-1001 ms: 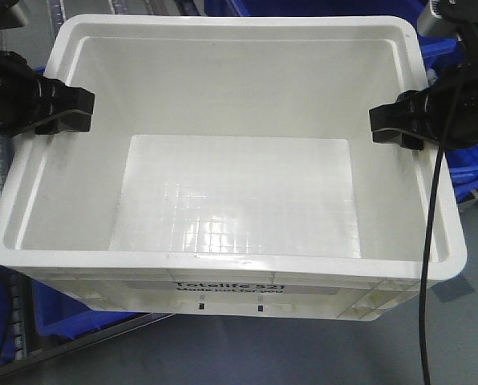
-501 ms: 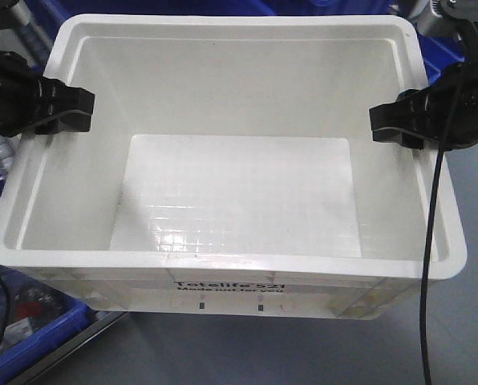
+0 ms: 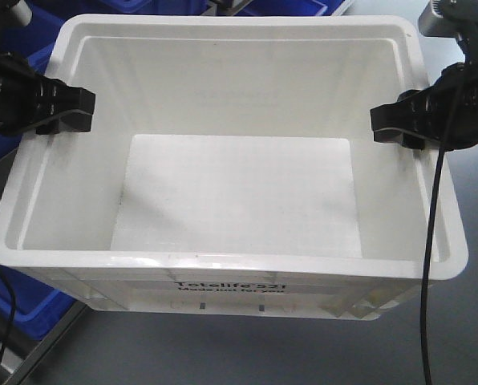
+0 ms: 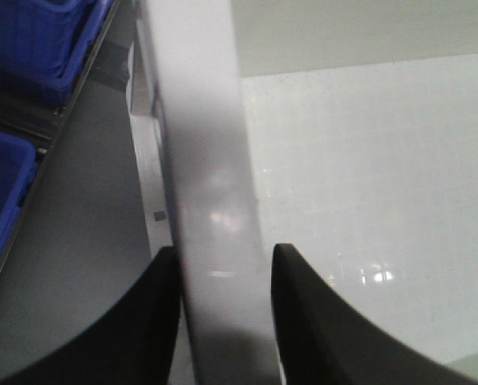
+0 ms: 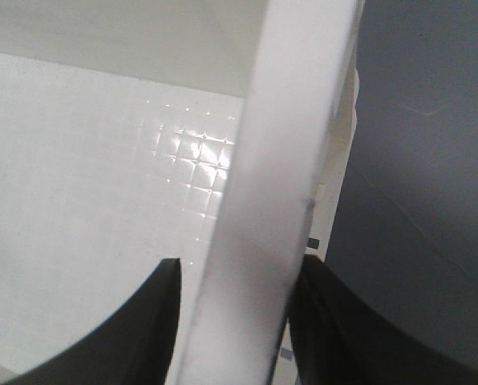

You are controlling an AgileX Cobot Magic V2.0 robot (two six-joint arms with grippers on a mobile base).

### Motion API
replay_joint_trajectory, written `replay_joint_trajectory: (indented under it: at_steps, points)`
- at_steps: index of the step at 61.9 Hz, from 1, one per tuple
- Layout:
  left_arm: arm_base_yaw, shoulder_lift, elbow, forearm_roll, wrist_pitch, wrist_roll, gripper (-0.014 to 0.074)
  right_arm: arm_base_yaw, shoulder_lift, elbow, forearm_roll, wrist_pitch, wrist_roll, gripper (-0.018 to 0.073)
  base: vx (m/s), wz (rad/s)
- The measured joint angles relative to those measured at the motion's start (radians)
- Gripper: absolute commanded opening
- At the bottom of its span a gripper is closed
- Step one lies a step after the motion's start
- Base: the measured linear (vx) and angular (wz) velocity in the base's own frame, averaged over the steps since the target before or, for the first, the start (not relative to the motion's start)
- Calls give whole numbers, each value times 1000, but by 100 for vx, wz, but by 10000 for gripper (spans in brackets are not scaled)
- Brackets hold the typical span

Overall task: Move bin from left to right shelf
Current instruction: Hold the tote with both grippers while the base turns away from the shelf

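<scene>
White bin (image 3: 231,88), grid-patterned floor, black print (image 3: 229,286); black fingers (image 3: 69,109); blue bins (image 3: 26,303).

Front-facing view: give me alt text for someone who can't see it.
An empty white bin fills the frame, seen from above, with a black left claw and right claw clamped on its opposite side rims. Past its left edge are blue bins; on the right is a grey surface.

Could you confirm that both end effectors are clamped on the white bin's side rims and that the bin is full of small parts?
Not quite: the bin is empty, as the front view shows. The left end effector and right end effector do clamp its side rims.
</scene>
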Motion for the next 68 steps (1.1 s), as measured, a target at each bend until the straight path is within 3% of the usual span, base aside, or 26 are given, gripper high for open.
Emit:
replay_joint_trajectory:
  at_steps: [68]
  points:
    - [0, 0, 0, 2, 0, 0, -1, 0, 0, 0, 1, -2, 0, -8, 21, -49]
